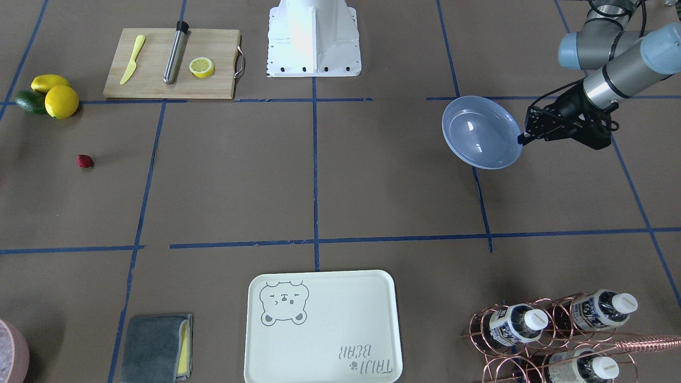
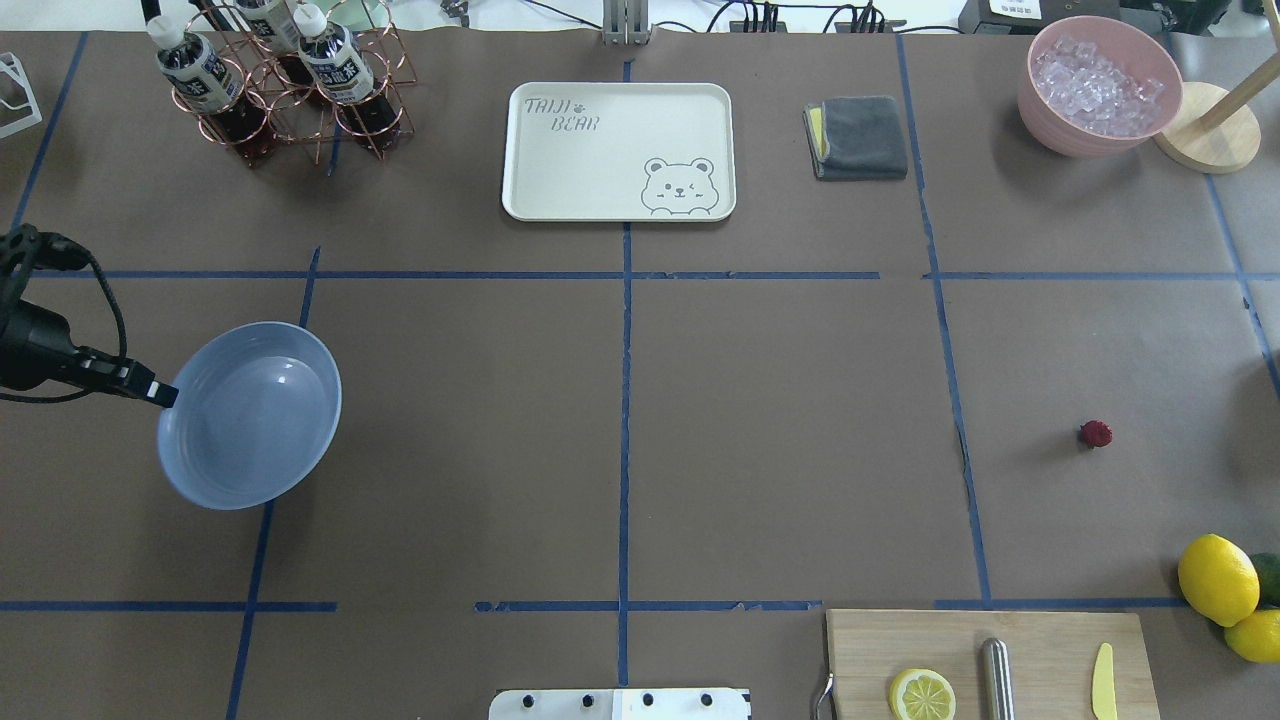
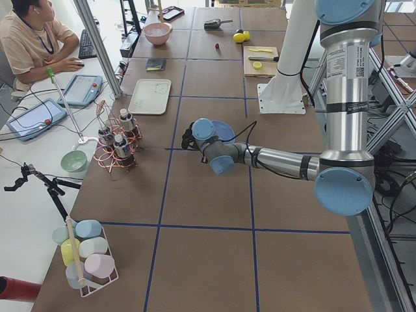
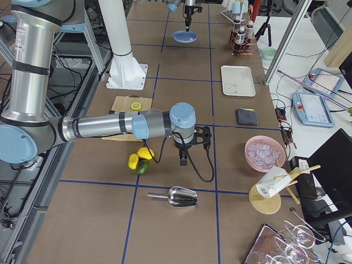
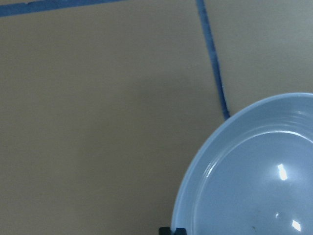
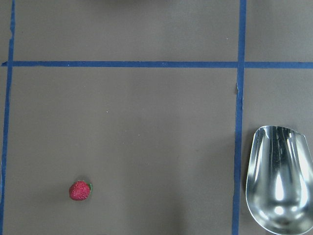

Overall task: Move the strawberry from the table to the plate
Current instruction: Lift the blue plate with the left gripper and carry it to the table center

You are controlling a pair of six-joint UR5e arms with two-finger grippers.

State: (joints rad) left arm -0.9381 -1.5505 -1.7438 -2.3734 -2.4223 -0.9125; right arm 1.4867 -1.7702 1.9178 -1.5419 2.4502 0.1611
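A brown paper-covered tabletop marked with a grid of blue tape, seen from several cameras.

The strawberry, small and dark red, lies alone on the bare paper toward the tabletop's right end, about midway between the robot's edge and the far edge. Two lemons and an avocado sit near it at the right corner on the robot's side. A cutting board lies just beside them along that edge.

The pale blue plate is at the left end, well apart from the strawberry. The left gripper is clamped on the plate's rim, on the side nearest the left edge. Nothing lies in the plate.

The right gripper hangs pointing down over the right end, near the lemons. It shows only in the side view, with its fingers spread wide open. Its wrist camera looks down on the strawberry and a metal scoop.

A cream tray lies at the middle of the far edge.
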